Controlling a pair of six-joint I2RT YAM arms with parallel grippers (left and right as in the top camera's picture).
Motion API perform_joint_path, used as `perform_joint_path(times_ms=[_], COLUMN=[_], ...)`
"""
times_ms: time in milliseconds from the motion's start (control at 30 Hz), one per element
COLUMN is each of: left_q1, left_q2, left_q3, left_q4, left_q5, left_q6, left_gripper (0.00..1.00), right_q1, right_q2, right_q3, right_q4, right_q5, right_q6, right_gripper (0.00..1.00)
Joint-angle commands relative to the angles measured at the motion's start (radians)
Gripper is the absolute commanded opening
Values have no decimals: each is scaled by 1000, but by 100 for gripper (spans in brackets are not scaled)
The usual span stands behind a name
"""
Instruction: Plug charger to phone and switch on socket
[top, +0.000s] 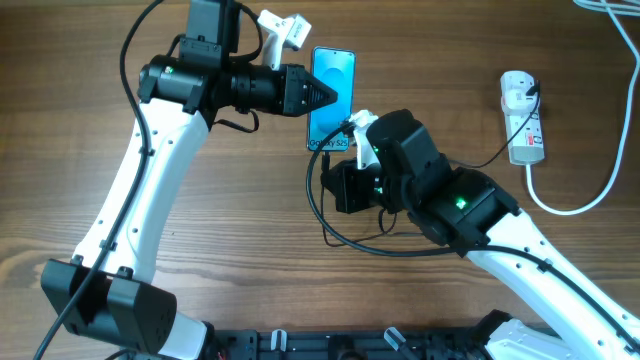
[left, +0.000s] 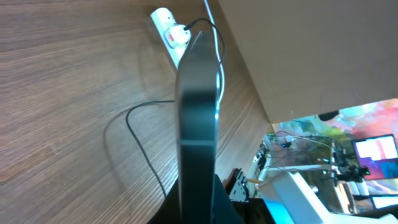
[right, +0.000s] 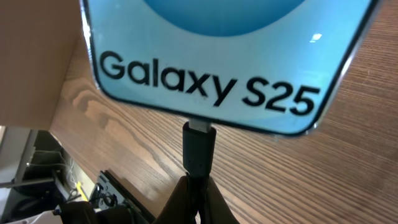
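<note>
Your right gripper (right: 198, 190) is clamped on the thin black charger cable (right: 199, 146), its tip touching the short end of the slim teal-screened phone (top: 336, 75). Your left gripper (top: 322, 95) grips that phone by its long side near the table's (top: 60, 150) far edge; the white power-strip socket (top: 523, 118) lies by its right edge.

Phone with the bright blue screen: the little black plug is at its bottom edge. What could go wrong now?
The tiny black connector tip of the thin black charger cable meets the bottom port of the slim teal-screened phone; pushed crookedly, it might bend. The left gripper holds the phone by one long side, so a push could twist it loose. The cable's loop by the right gripper might snag.
</note>
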Motion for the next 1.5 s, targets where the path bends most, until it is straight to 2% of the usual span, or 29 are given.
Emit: perform_joint_path(times_ms=[0,1467], left_q1=[1,1], left_q2=[2,2], left_q3=[6,6], left_q4=[19,2], left_q5=[-5,34], left_q6=[24,35], left_gripper=[4,4], right_q1=[-3,-5], right_q2=[16,17], right_q3=[15,15], right_q4=[2,26], right_q5=[-19,0], right_q6=[-3,1], right_gripper=[4,4])
